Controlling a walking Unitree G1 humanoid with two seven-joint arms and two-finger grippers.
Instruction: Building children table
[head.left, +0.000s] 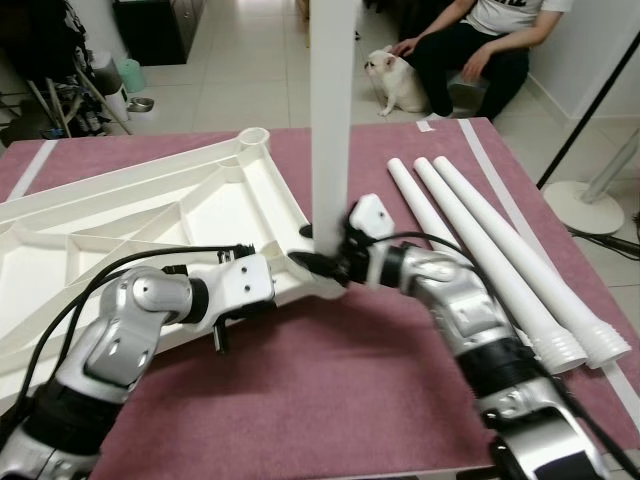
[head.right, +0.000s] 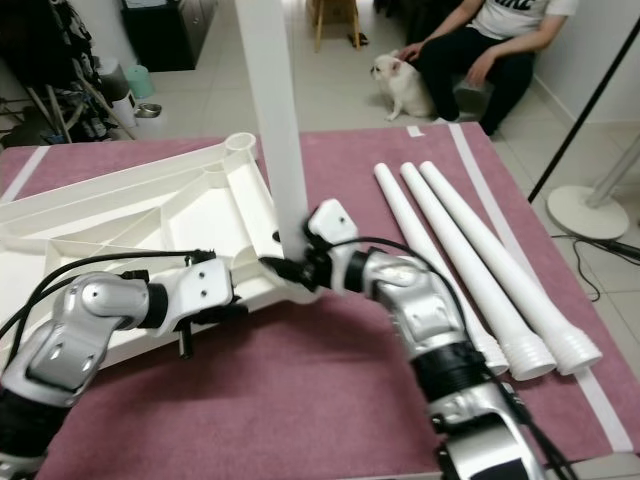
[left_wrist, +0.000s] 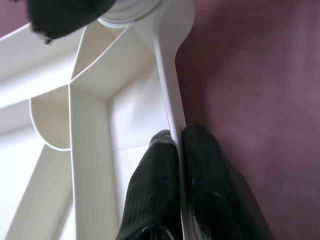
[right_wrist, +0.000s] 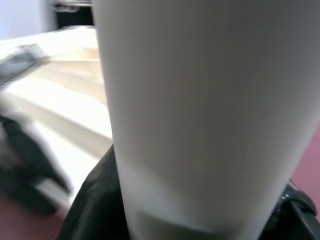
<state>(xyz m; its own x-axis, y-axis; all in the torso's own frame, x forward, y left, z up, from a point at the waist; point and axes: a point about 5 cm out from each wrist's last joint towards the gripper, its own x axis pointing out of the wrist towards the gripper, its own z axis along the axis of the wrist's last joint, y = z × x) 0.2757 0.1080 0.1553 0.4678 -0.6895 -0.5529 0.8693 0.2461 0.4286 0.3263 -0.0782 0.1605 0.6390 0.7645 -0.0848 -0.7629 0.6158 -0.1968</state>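
Observation:
The white plastic tabletop (head.left: 150, 215) lies upside down on the maroon mat, ribs facing up. One white table leg (head.left: 330, 120) stands upright in the socket at its near right corner. My right gripper (head.left: 328, 263) is shut on this leg just above the socket; in the right wrist view the leg (right_wrist: 200, 100) sits between the dark fingers (right_wrist: 92, 200). My left gripper (left_wrist: 179, 132) is shut on the tabletop's thin side rim (left_wrist: 167, 75), a short way left of that corner. Three more white legs (head.left: 490, 250) lie side by side to the right.
The mat's right edge, marked with white tape (head.left: 505, 195), runs close to the loose legs. Beyond the far edge a person (head.left: 480, 45) sits with a hand on a small white dog (head.left: 395, 80). A white stand base (head.left: 590, 205) is on the floor at right.

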